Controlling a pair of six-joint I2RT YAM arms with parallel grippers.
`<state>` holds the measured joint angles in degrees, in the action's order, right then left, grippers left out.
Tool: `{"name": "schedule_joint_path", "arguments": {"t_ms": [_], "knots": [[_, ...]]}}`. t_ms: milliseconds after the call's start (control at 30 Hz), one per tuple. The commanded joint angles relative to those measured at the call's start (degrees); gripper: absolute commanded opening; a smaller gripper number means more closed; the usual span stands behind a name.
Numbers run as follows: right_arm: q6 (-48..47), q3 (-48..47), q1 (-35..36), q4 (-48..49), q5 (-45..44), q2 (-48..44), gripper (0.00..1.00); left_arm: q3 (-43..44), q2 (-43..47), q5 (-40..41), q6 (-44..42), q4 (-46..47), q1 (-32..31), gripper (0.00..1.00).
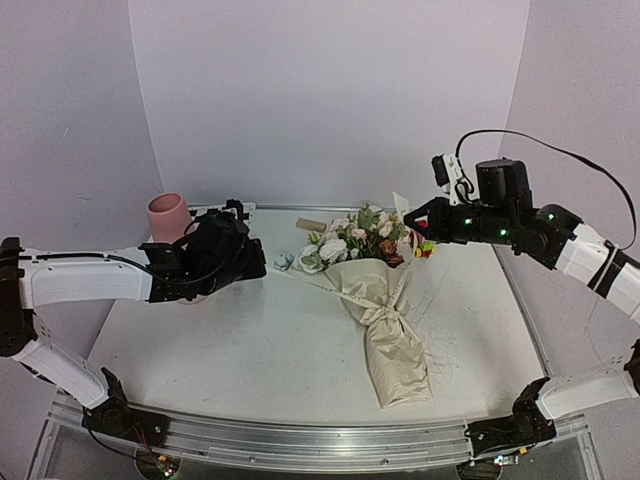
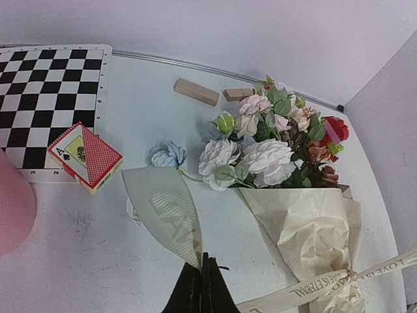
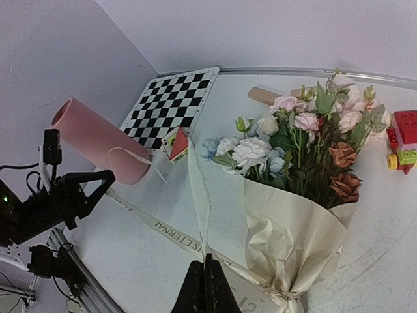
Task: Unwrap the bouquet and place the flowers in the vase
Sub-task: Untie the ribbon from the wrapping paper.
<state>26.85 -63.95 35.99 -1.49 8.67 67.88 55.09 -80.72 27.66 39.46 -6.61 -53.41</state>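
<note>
Pinching shut on a broad cream ribbon point(image 2: 166, 212), the left gripper point(image 2: 202, 264) has its fingers pressed together, the ribbon fanning out just ahead of them. A printed length of ribbon runs off to its right, to the knot around the bouquet point(image 1: 388, 335). Ahead and to the right of this gripper the flowers point(image 2: 267, 147) spread from the crumpled paper point(image 2: 313, 228), white, pink and rust blooms among green leaves, and one pale blue bloom point(image 2: 168, 155) lies out at their left side. Further ahead lie two wooden blocks point(image 2: 195, 91); to the left sit a card box point(image 2: 85, 156) and, beyond it, a chessboard point(image 2: 45, 91). The vase point(image 1: 168, 215) stands upright close at this gripper's left, apart from the bouquet.

The right gripper point(image 3: 204, 264) is likewise closed tight, a pale strip of ribbon rising from between its fingers. It hangs above the flower end of the bouquet, which lies flat on the bench point(image 1: 250, 350), wrapped and tied, its paper tail pointing back toward the arms' bases. Toy bricks point(image 3: 404, 137) sit just right of the blooms.
</note>
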Motion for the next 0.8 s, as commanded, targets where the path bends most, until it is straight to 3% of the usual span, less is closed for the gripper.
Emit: {"name": "schedule_joint_path", "arguments": {"t_ms": [0, 767], "knots": [[-0.44, -3.95, 0.13, 2.55, 0.26, 0.22, 0.0, 0.72, 2.62, 1.56, -0.35, -0.63, 0.39, 0.03], [-0.97, -3.69, 0.13, 2.28, -5.23, -0.75, 0.0, -1.06, 10.53, 2.7, -0.83, -5.29, 3.86, 0.04]]}}
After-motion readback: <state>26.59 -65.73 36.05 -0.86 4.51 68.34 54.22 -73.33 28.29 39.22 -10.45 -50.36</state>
